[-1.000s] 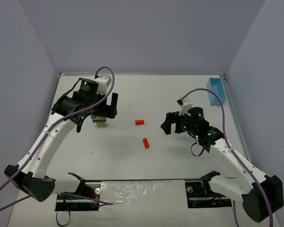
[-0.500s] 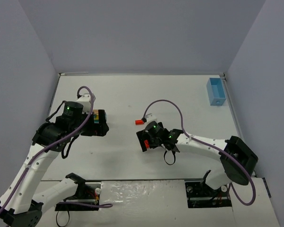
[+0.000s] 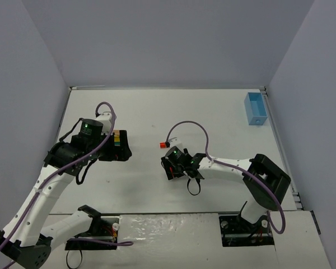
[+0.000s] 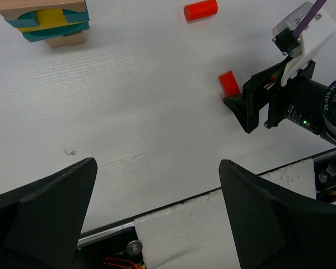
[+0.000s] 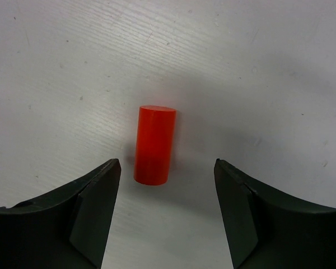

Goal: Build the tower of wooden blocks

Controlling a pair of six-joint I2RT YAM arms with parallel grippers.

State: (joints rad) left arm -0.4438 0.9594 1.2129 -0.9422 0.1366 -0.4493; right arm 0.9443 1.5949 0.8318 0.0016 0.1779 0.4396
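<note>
The wood block tower [image 4: 47,22] stands at the top left of the left wrist view: tan base, teal and yellow pieces, a tan block on top. In the top view the tower [image 3: 119,138] shows beside my left gripper [image 3: 121,150]. The left gripper [image 4: 157,207] is open and empty, above the table away from the tower. One red cylinder [image 3: 163,144] lies loose on the table and also shows in the left wrist view [image 4: 201,10]. A second red cylinder [image 5: 154,144] lies just ahead of my open right gripper [image 5: 167,185], slightly left of centre and untouched; the left wrist view [image 4: 229,82] shows it too.
A light-blue bin [image 3: 255,109] stands at the far right by the table edge. The right gripper's body [image 4: 291,95] is seen in the left wrist view. The near table edge and a white strip [image 4: 213,224] run below the left fingers.
</note>
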